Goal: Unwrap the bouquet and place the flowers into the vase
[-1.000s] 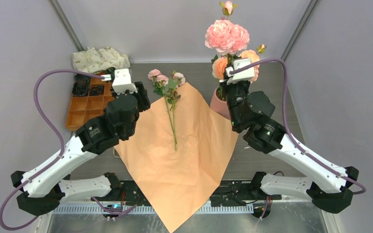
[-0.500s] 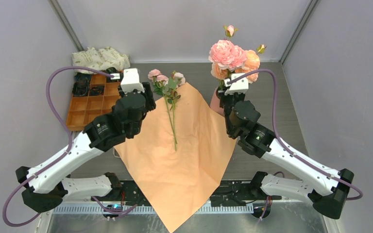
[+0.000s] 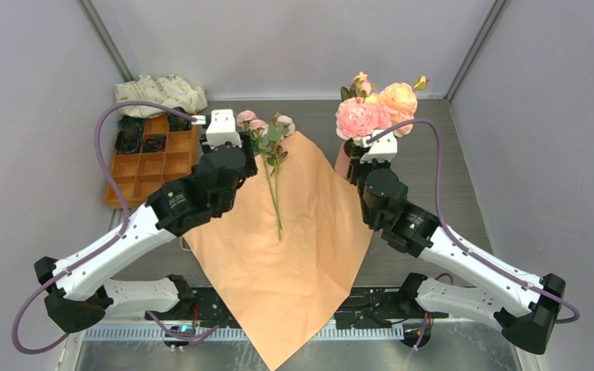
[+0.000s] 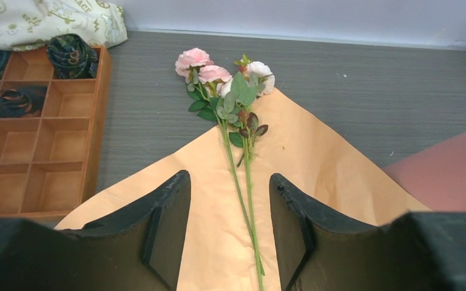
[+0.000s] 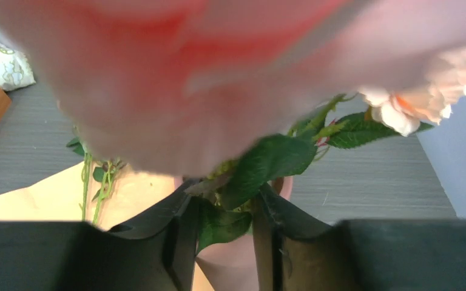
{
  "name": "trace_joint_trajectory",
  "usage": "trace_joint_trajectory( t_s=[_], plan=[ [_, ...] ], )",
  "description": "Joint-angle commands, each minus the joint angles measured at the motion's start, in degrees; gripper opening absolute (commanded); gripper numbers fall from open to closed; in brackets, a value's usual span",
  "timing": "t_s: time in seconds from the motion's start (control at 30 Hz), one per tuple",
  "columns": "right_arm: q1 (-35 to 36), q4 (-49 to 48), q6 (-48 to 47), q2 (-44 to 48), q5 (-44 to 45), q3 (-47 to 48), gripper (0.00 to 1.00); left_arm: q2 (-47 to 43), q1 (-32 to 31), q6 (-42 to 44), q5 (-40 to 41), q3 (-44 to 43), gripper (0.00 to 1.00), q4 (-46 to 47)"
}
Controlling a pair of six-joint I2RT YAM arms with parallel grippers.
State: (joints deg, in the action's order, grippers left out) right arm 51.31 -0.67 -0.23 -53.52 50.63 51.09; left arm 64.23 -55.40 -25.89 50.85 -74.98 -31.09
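Note:
The bouquet's peach paper (image 3: 294, 247) lies spread flat on the table. A few thin-stemmed pink roses (image 3: 267, 135) rest on its far corner. My left gripper (image 4: 230, 182) hangs open high above the paper, with their green stems (image 4: 247, 200) lying between its fingers, untouched. The salmon-pink vase (image 3: 343, 158) stands at the paper's right edge and holds large pink and peach roses (image 3: 367, 112). My right gripper (image 5: 221, 200) is at the vase's mouth, open, with green leaves (image 5: 267, 160) loose between its fingers. A blurred bloom fills the top of the right wrist view.
An orange compartment tray (image 3: 135, 166) with dark items (image 3: 130, 139) sits at the left, a white leaf-print cloth bundle (image 3: 158, 94) behind it. Grey walls close in the table at the back and sides.
My right arm has lowered the big roses into the vase and its jaws have parted. My left arm has moved right, over the stems on the paper.

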Motion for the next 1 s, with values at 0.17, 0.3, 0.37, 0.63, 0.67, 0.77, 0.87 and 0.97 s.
trace_joint_trajectory(
  t_s=[0.17,0.3,0.37,0.63,0.67,0.77,0.87,0.97],
  plan=[
    [0.18,3.94,4.23,3.65,-0.38,0.88,0.67,2.15,0.27,-1.77,-1.43,-1.35,0.52,2.61],
    [0.19,5.34,5.34,4.8,-1.28,2.1,0.89,2.88,1.43,-3.07,-3.53,-0.78,0.52,2.45],
    [0.18,6.76,6.46,5.51,-1.52,3.09,0.98,3.32,2.32,-4.02,-5.15,-0.26,0.52,2.59],
    [0.19,12.15,10.5,9.56,-4.14,8.05,0.99,6.31,9.41,-9.33,-18.53,1.4,0.52,4.1],
    [0.17,12.67,11.15,10.16,-4.71,8.71,1.0,6.9,10.23,-9.62,-19.65,1.28,0.52,4.25],
    [0.18,14.47,12.19,12.18,-6.81,10.9,1.0,8.93,12.07,-10.18,-21.99,0.42,0.51,4.2],
    [0.17,16.79,13.38,13.96,-9.27,13.26,1.0,10.78,13.51,-11.01,-23.66,-0.52,0.51,4.4],
    [0.19,17.74,13.37,15.73,-8.46,14.81,0.99,12.95,15.8,-12.45,-27.23,-1.33,0.53,5.13]
  ],
)
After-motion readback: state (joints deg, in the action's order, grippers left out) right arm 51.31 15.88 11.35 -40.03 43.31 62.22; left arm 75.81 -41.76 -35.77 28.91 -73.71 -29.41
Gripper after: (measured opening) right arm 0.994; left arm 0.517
